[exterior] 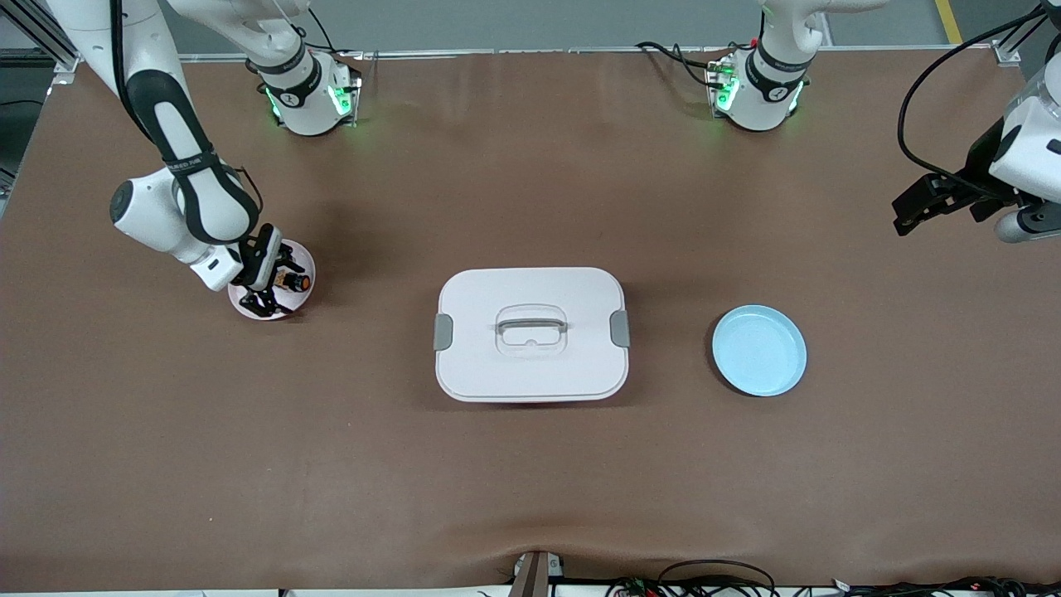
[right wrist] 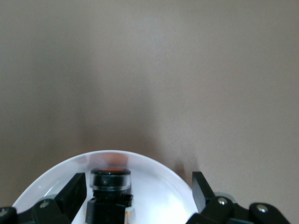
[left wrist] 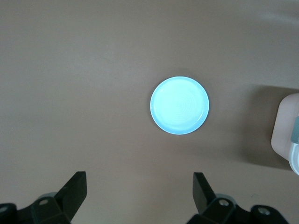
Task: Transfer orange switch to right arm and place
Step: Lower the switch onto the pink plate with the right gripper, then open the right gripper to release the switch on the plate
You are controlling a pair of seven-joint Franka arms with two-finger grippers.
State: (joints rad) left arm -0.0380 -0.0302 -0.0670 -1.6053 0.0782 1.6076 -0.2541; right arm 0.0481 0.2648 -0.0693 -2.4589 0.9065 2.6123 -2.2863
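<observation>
The orange switch [exterior: 295, 283], a tiny black push-button with an orange cap, lies on a small white plate [exterior: 308, 264] toward the right arm's end of the table. My right gripper [exterior: 273, 292] is low over that plate, open, with its fingers on either side of the switch. In the right wrist view the switch [right wrist: 110, 186] lies on the plate [right wrist: 161, 186] close to one finger of the open right gripper [right wrist: 139, 191], with a wide gap to the other finger. My left gripper [exterior: 912, 207] waits, open and empty, high over the left arm's end of the table [left wrist: 140, 191].
A white lidded box [exterior: 530, 333] with grey clips and a handle stands mid-table; its corner shows in the left wrist view [left wrist: 286, 130]. A light blue plate [exterior: 758, 350] lies beside it toward the left arm's end, empty [left wrist: 180, 105].
</observation>
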